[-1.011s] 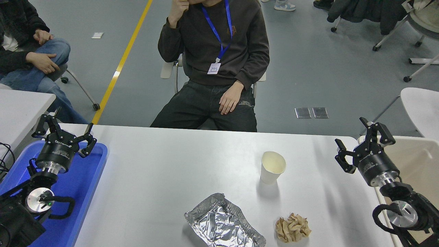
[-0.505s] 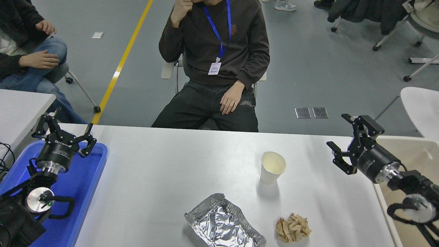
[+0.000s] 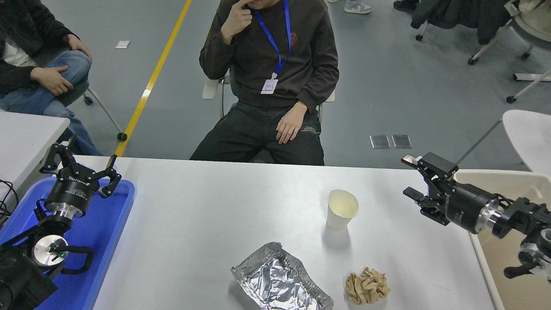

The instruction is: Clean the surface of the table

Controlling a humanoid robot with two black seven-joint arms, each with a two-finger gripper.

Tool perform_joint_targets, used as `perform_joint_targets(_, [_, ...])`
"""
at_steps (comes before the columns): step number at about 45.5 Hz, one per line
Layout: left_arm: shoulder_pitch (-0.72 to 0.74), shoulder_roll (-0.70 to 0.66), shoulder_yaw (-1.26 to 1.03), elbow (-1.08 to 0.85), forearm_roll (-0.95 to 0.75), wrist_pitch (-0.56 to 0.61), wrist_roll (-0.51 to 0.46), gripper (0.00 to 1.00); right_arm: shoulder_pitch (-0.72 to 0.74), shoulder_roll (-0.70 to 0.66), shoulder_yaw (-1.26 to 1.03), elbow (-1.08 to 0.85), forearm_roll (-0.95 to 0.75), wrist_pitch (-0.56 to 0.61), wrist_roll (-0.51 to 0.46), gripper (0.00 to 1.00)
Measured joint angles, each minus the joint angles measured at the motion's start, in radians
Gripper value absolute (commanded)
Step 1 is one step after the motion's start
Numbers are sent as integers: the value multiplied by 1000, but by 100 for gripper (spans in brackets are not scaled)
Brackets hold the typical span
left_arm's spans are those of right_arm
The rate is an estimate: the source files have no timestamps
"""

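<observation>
The table surface point(image 3: 206, 215) is a wide white top. On it stand a white paper cup point(image 3: 342, 209), upright and open, a crumpled foil tray point(image 3: 280, 279) near the front edge, and a ball of crumpled brown paper point(image 3: 367, 286) to the tray's right. My right gripper point(image 3: 408, 175) hangs open above the table's right end, pointing left toward the cup and well apart from it. My left gripper point(image 3: 80, 163) is parked open over the blue tray at the left, holding nothing.
A blue tray point(image 3: 107, 232) lies on the table's left end under the left arm. A beige bin point(image 3: 512, 258) stands off the right edge. A person point(image 3: 269, 82) sits at the far side, another person point(image 3: 34, 73) at the upper left beside a smaller white table point(image 3: 26, 137).
My right gripper has swung left from pointing toward the far side, now pointing toward the cup. The left arm has not moved. The people shifted their hands slightly.
</observation>
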Motion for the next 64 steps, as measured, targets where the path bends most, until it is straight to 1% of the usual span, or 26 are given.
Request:
perform_joint_targets(2, [0, 0, 0, 0, 0, 0, 0, 100, 20, -10, -20, 9, -52, 9, 0, 99])
perform_joint_targets(10, [0, 0, 0, 0, 0, 0, 0, 100, 94, -28, -107, 21, -153, 23, -4, 98])
perform_joint_targets(22, [0, 0, 0, 0, 0, 0, 0, 100, 289, -41, -341, 24, -304, 33, -16, 98])
perform_joint_targets(33, [0, 0, 0, 0, 1, 0, 0, 100, 526, -31, -606, 14, -371, 31, -30, 98])
perform_joint_targets(44, [0, 0, 0, 0, 1, 0, 0, 100, 673, 38, -752, -43, -391, 30, -65, 98])
perform_joint_targets(53, [0, 0, 0, 0, 0, 0, 0, 100, 737, 110, -836, -89, -399, 27, -103, 98])
perform_joint_targets(64, [0, 0, 0, 0, 0, 0, 0, 100, 769, 186, -913, -157, -458, 22, -122, 98])
